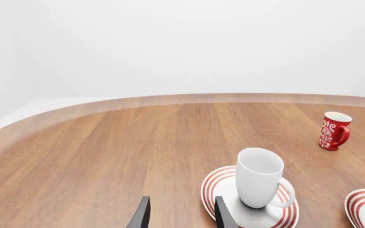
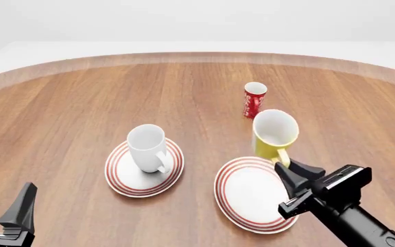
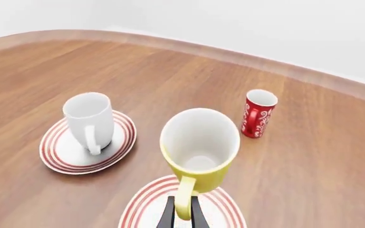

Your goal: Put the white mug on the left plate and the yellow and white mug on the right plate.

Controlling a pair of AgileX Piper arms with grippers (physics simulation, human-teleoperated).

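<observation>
the right gripper's fingers (image 3: 196, 213) sit closed on the handle of the yellow and white mug (image 3: 199, 147), one thin pad on each side of the loop, pinching it. in the front view the right gripper (image 2: 288, 174) carries the mug just past the far rim of the right plate (image 2: 249, 198); whether its base rides clear of the table there i cannot tell, though it looks lifted. the mug stands upright, mouth up, its handle turned back toward the plate and the arm.

the relation that matters: the plate's centre lies on the near side of the mug, back along the arm, so the coming move is a short draw toward the robot with the long axis kept vertical, then a lowering. the right arm alone is placed for it.

the white mug (image 2: 147, 148) stands upright on the left plate (image 2: 124, 182), well to the left of the right plate, so that half looks done. the left gripper (image 1: 181, 217) hangs near it with fingers spread, holding nothing. a red mug (image 2: 254, 100) stands beyond the right plate, out of the path.
</observation>
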